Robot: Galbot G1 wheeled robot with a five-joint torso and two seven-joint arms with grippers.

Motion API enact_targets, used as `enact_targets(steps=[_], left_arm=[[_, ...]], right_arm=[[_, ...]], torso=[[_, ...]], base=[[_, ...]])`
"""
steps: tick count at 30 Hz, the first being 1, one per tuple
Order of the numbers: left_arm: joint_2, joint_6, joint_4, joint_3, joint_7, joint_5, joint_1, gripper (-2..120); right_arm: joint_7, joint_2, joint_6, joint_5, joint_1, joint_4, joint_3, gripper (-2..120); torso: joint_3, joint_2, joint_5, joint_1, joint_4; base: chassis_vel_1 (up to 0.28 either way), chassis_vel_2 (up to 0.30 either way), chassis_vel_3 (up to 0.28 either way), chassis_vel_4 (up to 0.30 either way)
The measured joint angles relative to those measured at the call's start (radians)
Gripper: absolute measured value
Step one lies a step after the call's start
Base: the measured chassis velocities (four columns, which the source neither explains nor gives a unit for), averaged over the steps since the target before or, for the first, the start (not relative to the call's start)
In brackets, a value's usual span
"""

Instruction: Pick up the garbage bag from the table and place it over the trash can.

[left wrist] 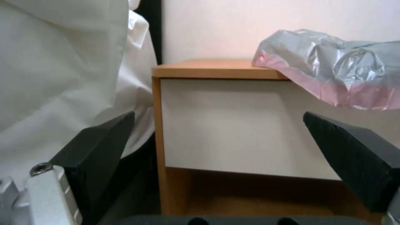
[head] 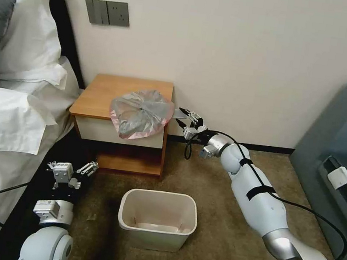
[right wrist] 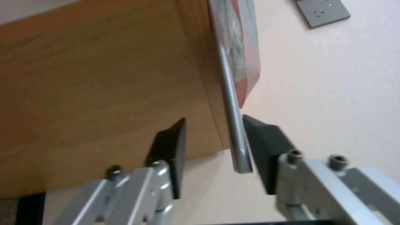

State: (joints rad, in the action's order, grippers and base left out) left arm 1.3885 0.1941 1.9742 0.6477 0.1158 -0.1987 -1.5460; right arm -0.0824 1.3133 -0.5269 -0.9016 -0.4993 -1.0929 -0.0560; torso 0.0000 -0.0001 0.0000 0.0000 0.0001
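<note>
A bed [head: 6, 123] with white pillows is seen on the left, and a grey sofa [head: 344, 141] is seen on the right. Between them, against the wall, a small wooden table [head: 101, 94] is found. The garbage bag [head: 141, 112] is lying on the table top, at the front corner on the robot's right side, and part of it hangs over the front edge. A flat grey corner of the bag sticks out past the side of the table. On the carpet in front of the table, a white trash can [head: 157, 218] is set, open and with no bag in it yet. The right gripper [head: 186, 121] is held just beside the table's right side, and its fingers are spread apart on each side of the flat grey corner, not yet closed on it. The left gripper [head: 86, 168] is kept low near the bed, and its fingers are spread wide with nothing in them. The bag is judged to be very light, soft and crinkly, and a bit slippery. It is best pinched at the thin edge that sticks out, since the puffy middle would likely be squashed or slip away.
</note>
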Motion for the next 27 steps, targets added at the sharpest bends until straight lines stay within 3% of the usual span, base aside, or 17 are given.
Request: enact_targets(steps=[10, 16, 19, 21, 22, 27], left_arm=[[0.003, 0.0, 0.0, 0.0, 0.001, 0.006, -0.001, 100], [0.004, 0.001, 0.0, 0.0, 0.001, 0.008, -0.003, 100], [0.015, 0.017, -0.013, 0.019, 0.002, 0.007, 0.001, 100], [0.015, 0.017, -0.013, 0.019, 0.002, 0.007, 0.001, 100], [0.018, 0.026, -0.013, 0.022, -0.002, -0.014, 0.002, 100], [0.023, 0.082, 0.015, 0.029, -0.052, -0.115, 0.002, 100]], right_arm=[[-0.004, -0.005, 0.007, 0.01, -0.01, -0.025, 0.004, 0], [-0.01, -0.009, 0.018, 0.032, -0.016, -0.044, 0.004, 0], [-0.016, -0.048, 0.138, 0.218, -0.076, -0.159, 0.043, 0], [-0.016, -0.048, 0.138, 0.218, -0.076, -0.159, 0.043, 0], [-0.017, -0.068, 0.196, 0.29, -0.108, -0.216, 0.065, 0], [-0.018, -0.103, 0.26, 0.384, -0.185, -0.332, 0.098, 0]], torso=[[0.0, 0.0, 0.0, 0.0, -0.0001], [0.0, 0.0, 0.0, 0.0, 0.0], [0.0, 0.0, 0.0, 0.0, 0.0], [0.0, 0.0, 0.0, 0.0, 0.0], [0.0, 0.0, 0.0, 0.0, 0.0], [0.0, 0.0, 0.0001, 0.0, 0.0]], base=[[0.0, 0.0, 0.0, 0.0], [0.0, 0.0, 0.0, 0.0], [0.0, 0.0, 0.0, 0.0], [0.0, 0.0, 0.0, 0.0], [0.0, 0.0, 0.0, 0.0], [0.0, 0.0, 0.0, 0.0]])
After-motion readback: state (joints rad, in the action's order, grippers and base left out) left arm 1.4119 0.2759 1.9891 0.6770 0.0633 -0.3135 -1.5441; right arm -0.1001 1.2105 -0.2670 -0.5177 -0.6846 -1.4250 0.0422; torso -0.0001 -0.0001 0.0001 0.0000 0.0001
